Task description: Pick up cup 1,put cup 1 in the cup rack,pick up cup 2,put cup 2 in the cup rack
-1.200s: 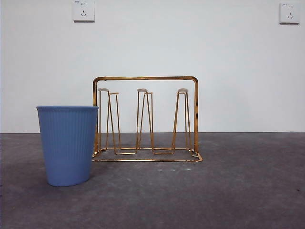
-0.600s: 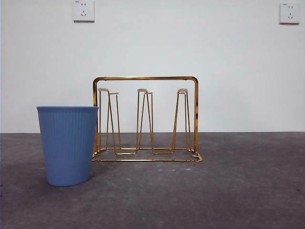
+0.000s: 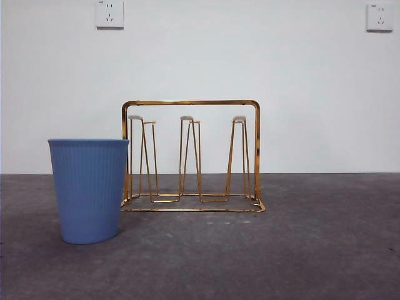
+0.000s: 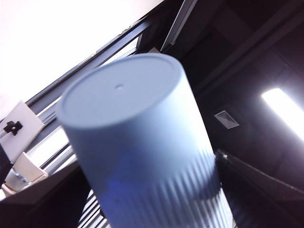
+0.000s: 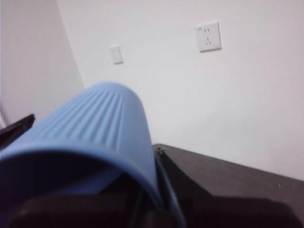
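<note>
Two ribbed blue cups (image 3: 89, 190) (image 4: 142, 156) (image 5: 95, 123): one beside the gold wire rack (image 3: 190, 102), one between both claws (image 5: 90, 204), grip unclear.

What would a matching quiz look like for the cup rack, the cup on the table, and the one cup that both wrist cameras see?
Things:
1. cup rack
2. table cup
3. other cup, left wrist view
4. same cup, right wrist view

States:
A. flat base faces the camera
B. upright on the table, mouth up, beside the rack
C. gold wire, pegs bare
D. on its side, open mouth toward the camera

Pairs: 1-C, 2-B, 3-A, 4-D
</note>
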